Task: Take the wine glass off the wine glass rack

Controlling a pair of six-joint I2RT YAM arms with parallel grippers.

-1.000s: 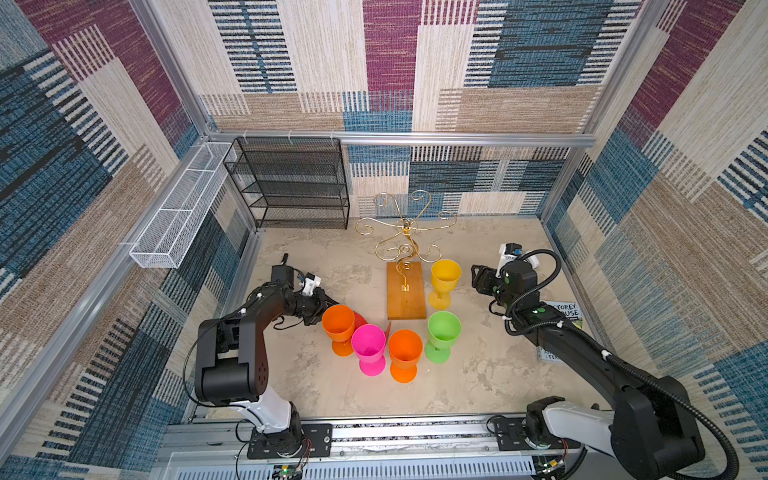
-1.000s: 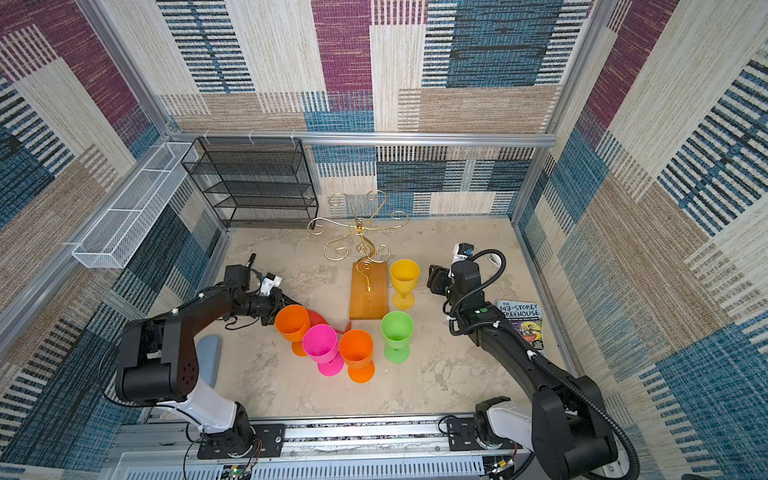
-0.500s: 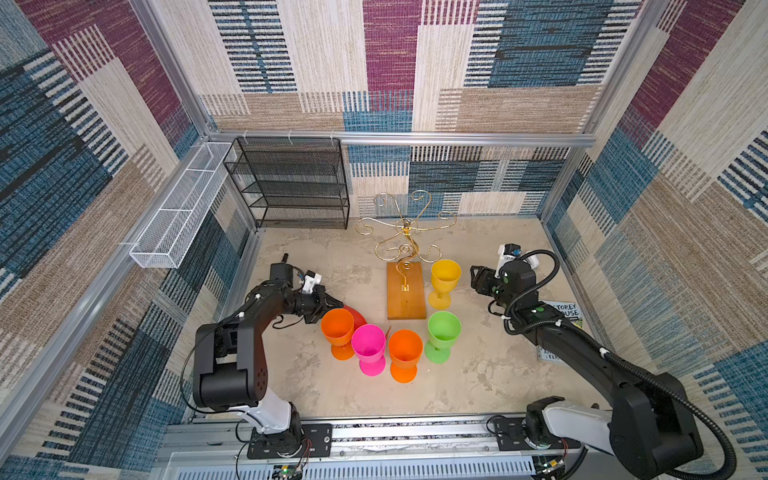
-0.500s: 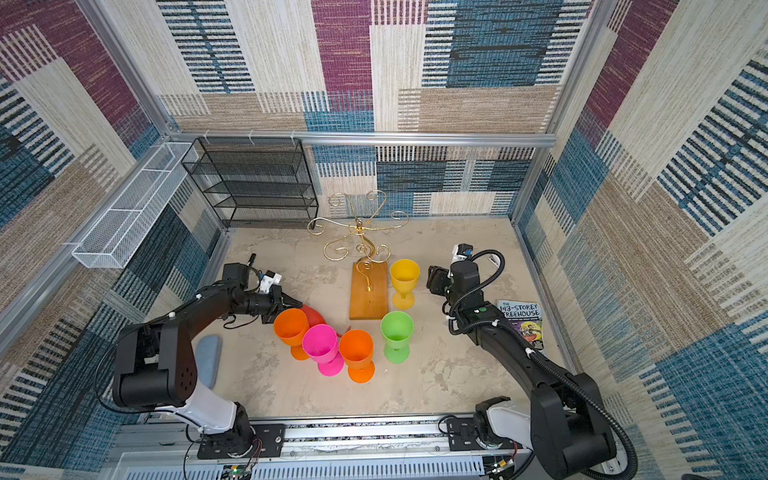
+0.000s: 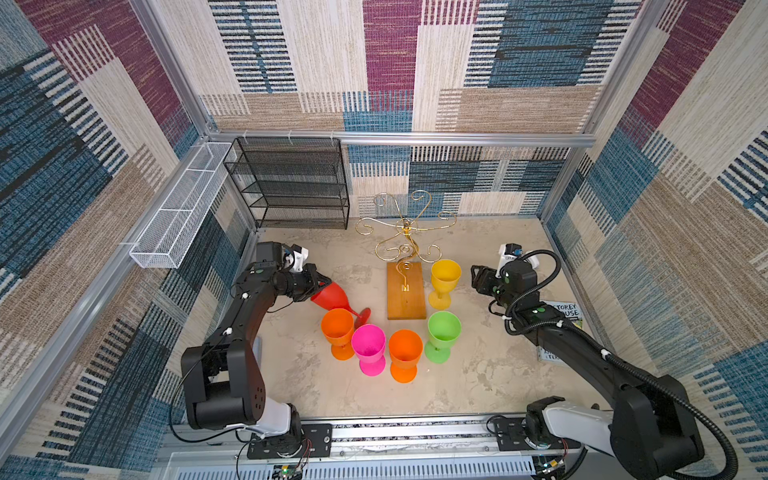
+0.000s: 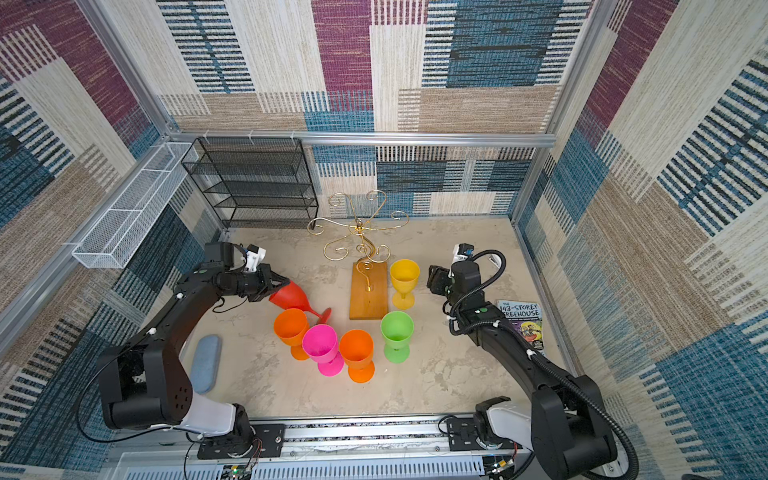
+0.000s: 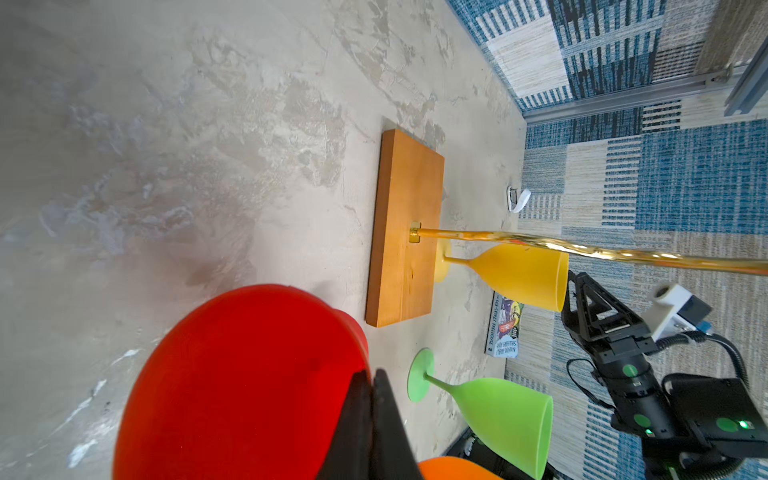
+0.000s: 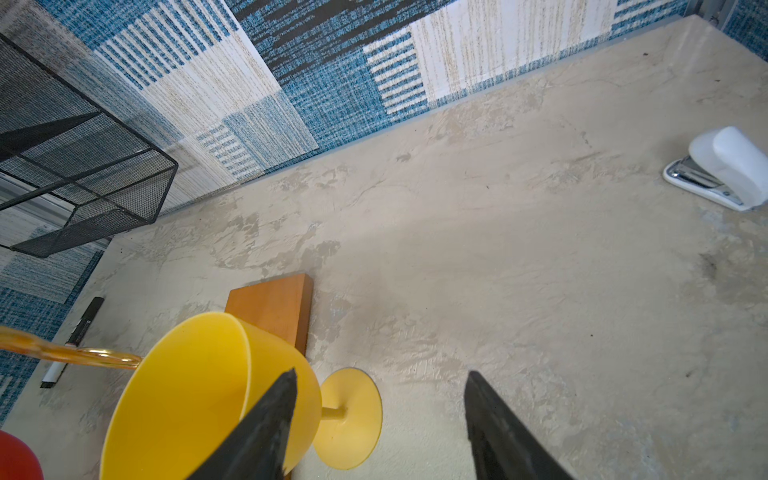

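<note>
Top views: the left gripper (image 5: 319,286) pinches the rim of the red wine glass (image 5: 332,297). This glass is off the wine glass rack (image 5: 405,232) and hangs tilted. Its foot is low, just beside the orange wine glass (image 5: 337,328). Whether the foot touches the table (image 5: 478,374) I cannot tell. The gold arms of the rack carry no glass.

I judge that the step in hand is to set the red glass down. To do it well, turn the wrist until the bowl is upright, keep the foot apart from the orange glass, and let go only when the foot sits flat.

The pink wine glass (image 5: 368,343), the second orange wine glass (image 5: 405,345), the green wine glass (image 5: 444,328) and the yellow wine glass (image 5: 445,274) stand upright with nothing in their bowls. The black mesh shelf unit (image 5: 291,183) and the white wire basket (image 5: 178,216) show nothing inside. A blue-grey case (image 6: 205,361) lies beside the left arm.

Left wrist view: the fingers (image 7: 388,428) are pressed together on the red rim, with only the thin wall of the bowl between them. Such a grip may slip when the bowl turns, so the turn should be slow. The wooden base (image 7: 405,228) of the rack is near.

Right wrist view: the right gripper (image 8: 381,374) is spread and holds nothing. It is just beside the yellow glass, whose bowl is empty. A stapler (image 8: 723,170) and a black marker (image 8: 75,340) lie on the table.
</note>
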